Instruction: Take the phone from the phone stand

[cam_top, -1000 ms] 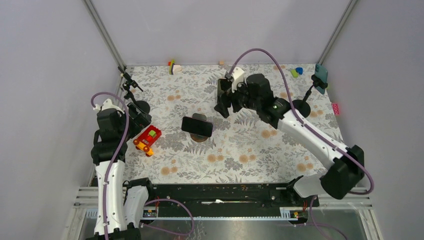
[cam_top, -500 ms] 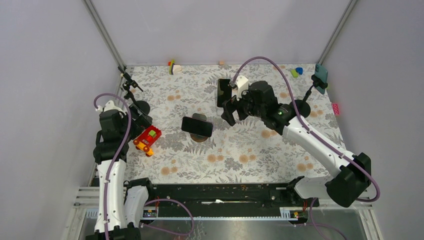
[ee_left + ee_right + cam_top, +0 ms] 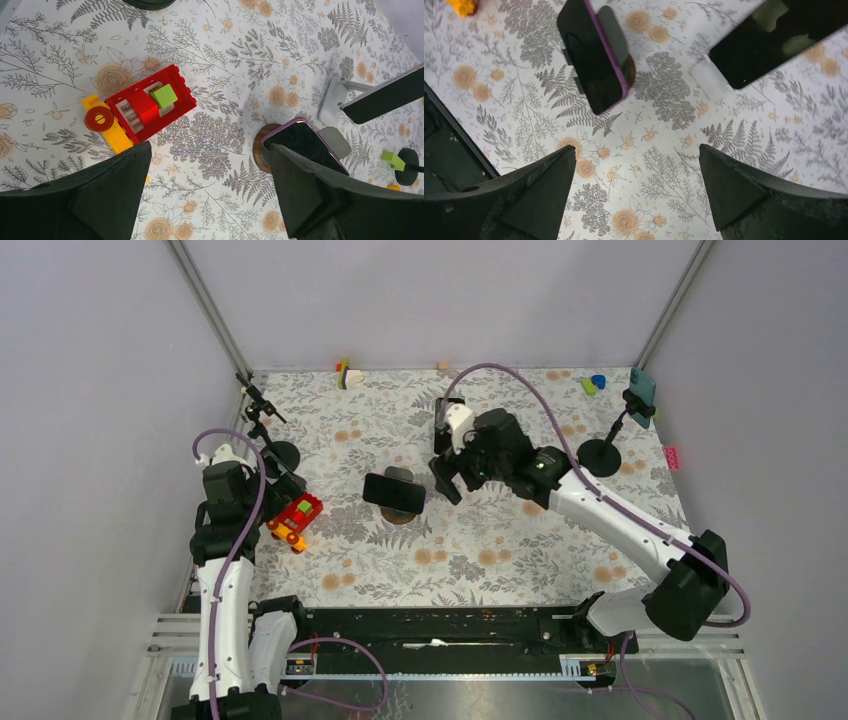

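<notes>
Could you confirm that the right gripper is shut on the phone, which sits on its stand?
Not quite: the right wrist view shows the right gripper open, apart from the phone. The phone does sit on its stand.

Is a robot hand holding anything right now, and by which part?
No, nothing is held. The left gripper and the right gripper are both open and empty; the phone sits on its stand.
</notes>
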